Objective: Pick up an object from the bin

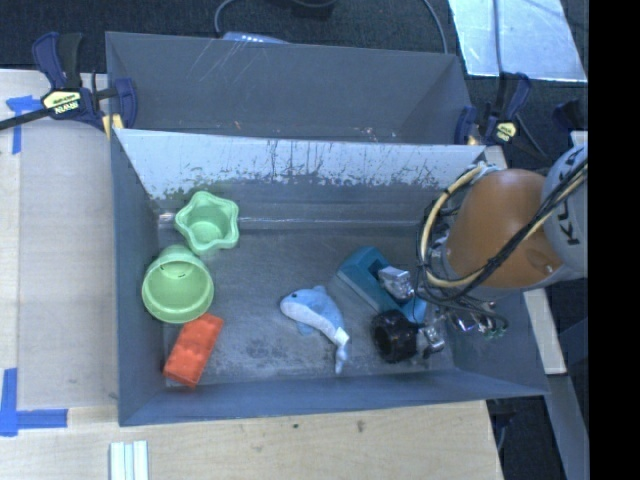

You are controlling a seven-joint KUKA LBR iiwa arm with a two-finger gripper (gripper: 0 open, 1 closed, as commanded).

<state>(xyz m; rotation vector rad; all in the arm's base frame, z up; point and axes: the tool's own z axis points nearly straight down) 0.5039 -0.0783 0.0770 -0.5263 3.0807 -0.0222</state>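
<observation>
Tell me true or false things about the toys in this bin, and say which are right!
1. The orange block lies at the bin's lower left. True.
2. The two green cups sit beside the arm. False: the star cup and round cup are at the left, far from it.
3. A blue and white dolphin toy lies near the middle. True.
4. The gripper is over the orange block. False: it is at the right, by a black lump.
</observation>
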